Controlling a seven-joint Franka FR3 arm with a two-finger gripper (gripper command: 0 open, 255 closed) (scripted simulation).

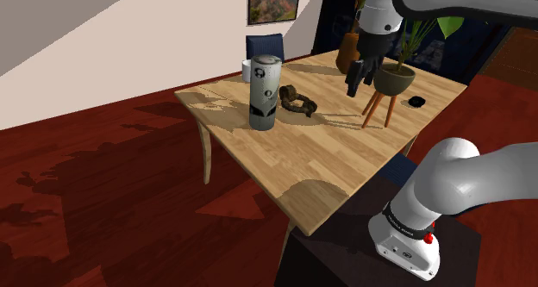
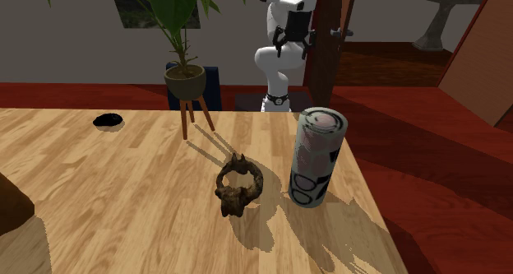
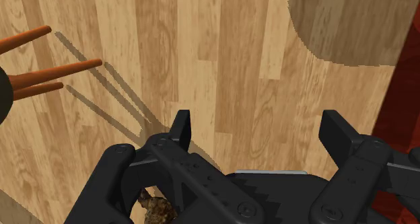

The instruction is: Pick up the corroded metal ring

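The rough, dark brown corroded metal ring [image 1: 297, 102] lies flat on the light wooden table [image 1: 319, 160], near its middle. In the shoulder view it sits at about three o'clock from the tall grey cylindrical can with black markings [image 1: 265, 91], just beside it but not touching. In the second exterior view the ring [image 2: 238, 184] is at about nine o'clock from the can [image 2: 316, 155] and at five o'clock from the dark plant pot on a three-legged brown stand [image 2: 185, 81].

The all-black gripper [image 1: 354, 80] hangs above the table at about two o'clock from the ring in the shoulder view, between the ring and the plant pot [image 1: 392, 80]. It is apart from both.

In the wrist view the gripper [image 3: 257, 130] has its fingers [image 3: 180, 127] spread wide, with bare table planks [image 3: 235, 68] between them. A scrap of the ring [image 3: 156, 208] shows under the hand's body by the base of one finger, outside the gap. The stand's brown legs [image 3: 64, 71] slant in off to that same side.

A small black object [image 1: 416, 101] lies on the table between four and five o'clock from the pot in the shoulder view.
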